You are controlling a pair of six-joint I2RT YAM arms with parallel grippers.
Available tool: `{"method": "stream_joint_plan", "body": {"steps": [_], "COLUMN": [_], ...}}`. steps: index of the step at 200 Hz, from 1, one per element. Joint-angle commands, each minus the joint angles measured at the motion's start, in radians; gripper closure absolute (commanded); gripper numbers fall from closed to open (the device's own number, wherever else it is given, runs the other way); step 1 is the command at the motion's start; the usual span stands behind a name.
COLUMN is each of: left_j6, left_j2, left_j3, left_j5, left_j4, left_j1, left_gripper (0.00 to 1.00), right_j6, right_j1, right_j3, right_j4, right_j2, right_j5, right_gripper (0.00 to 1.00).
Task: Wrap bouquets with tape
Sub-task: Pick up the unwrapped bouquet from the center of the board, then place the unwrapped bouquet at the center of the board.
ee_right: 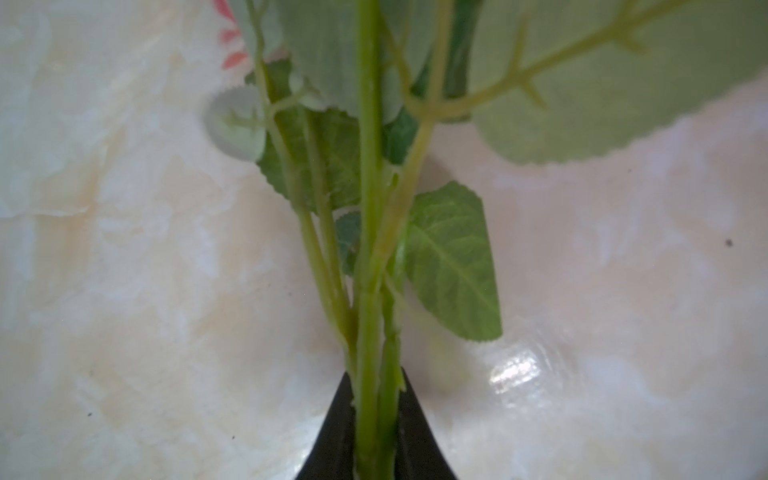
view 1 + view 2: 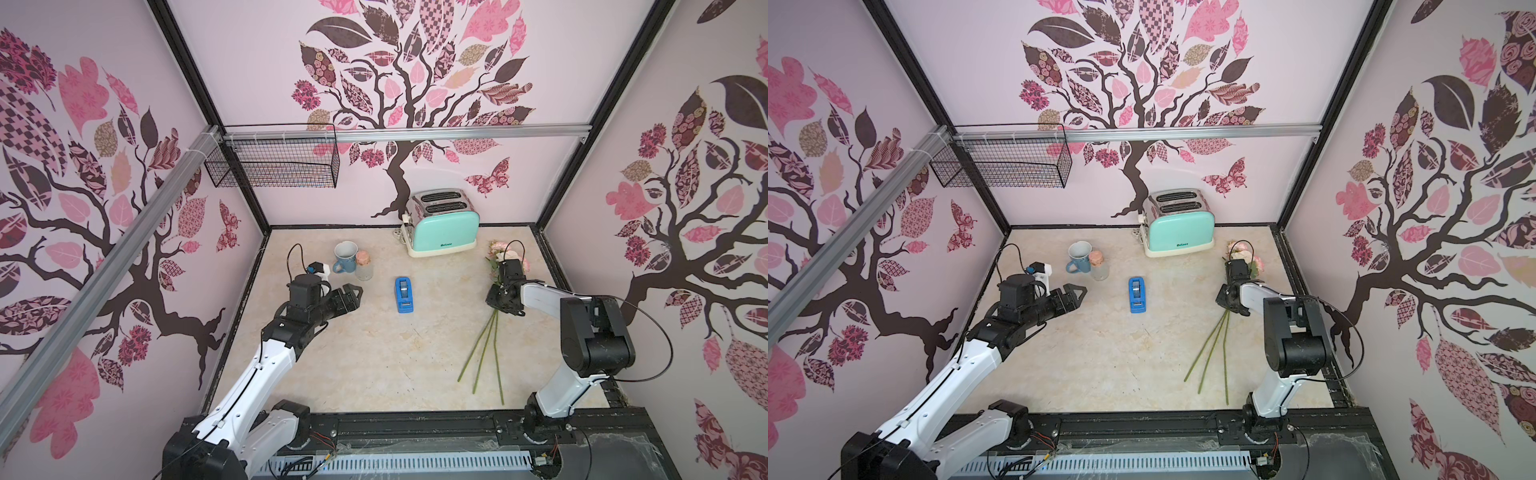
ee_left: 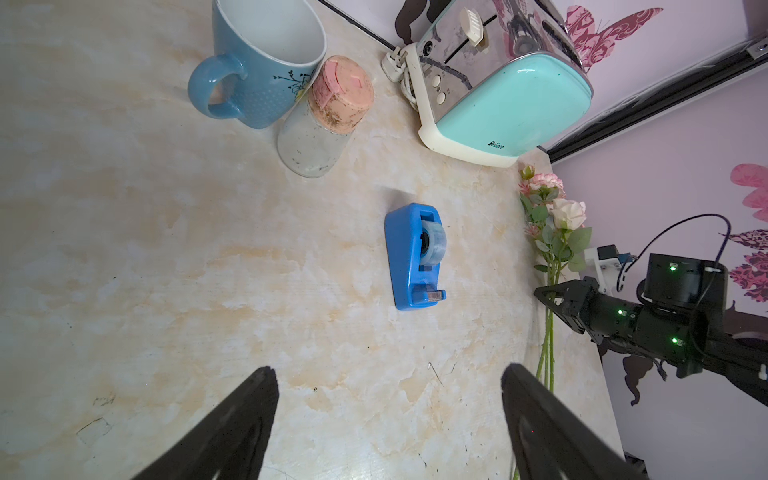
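L tool [image 2: 354, 296] hangs w/ jaws apart over the bench [image 2: 374, 365], left side, facing the tape holder [image 2: 404, 295] mid-bench. R tool [image 1: 374, 399] is clamped on the flowers [image 1: 368, 232] by their stems at right, blooms near the toaster [image 2: 446, 226]. Step: securing stems; next prob. needs R lifting them.

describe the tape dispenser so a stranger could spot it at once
Find the mint-green toaster by the back wall, then come forward to the middle of the table. The tape dispenser stands there alone: a brighter blue than the mug, oblong and low, with a clear roll in its slot.
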Motion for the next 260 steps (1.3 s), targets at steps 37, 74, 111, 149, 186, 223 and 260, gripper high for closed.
{"method": "stream_joint_plan", "body": {"steps": [37, 74, 111, 149, 186, 223, 260], "left_j6": [0.02, 0.03, 0.065, 0.116, 0.21, 0.293, 0.334], "left_j2": [-0.044, -0.058, -0.072, -0.096, -0.126, -0.295, -0.41], "left_j3": [0.022, 0.06, 0.116, 0.161, 0.285, 0.323, 0.359], "left_j5": [0.011, 0.021, 0.029, 0.006, -0.104, -0.265, -0.357], "left_j4": [-0.01, -0.038, -0.091, -0.125, -0.242, -0.259, -0.335], "left_j1": [0.001, 0.001, 0.001, 0.001, 0.0, 0.002, 0.001], "left_gripper": [0.12, 0.12, 0.12, 0.12, 0.13, 0.14, 0.19], "right_j6": [0.018, 0.004, -0.051, -0.142, -0.42, -0.709, -1.007], "right_j1": [0.004, 0.004, 0.015, 0.103, 0.352, 0.529, 0.686], "right_j3": [-0.013, -0.072, -0.1, -0.082, -0.049, -0.023, 0.015], "right_j4": [0.045, 0.113, 0.156, 0.188, 0.191, 0.138, 0.034], "right_j2": [-0.11, -0.304, -0.493, -0.632, -0.696, -0.645, -0.491], "right_j5": [-0.028, -0.063, -0.141, -0.17, -0.109, -0.132, -0.082], "right_gripper": [1.0, 1.0, 1.0, 1.0, 1.0, 1.0, 1.0]}}
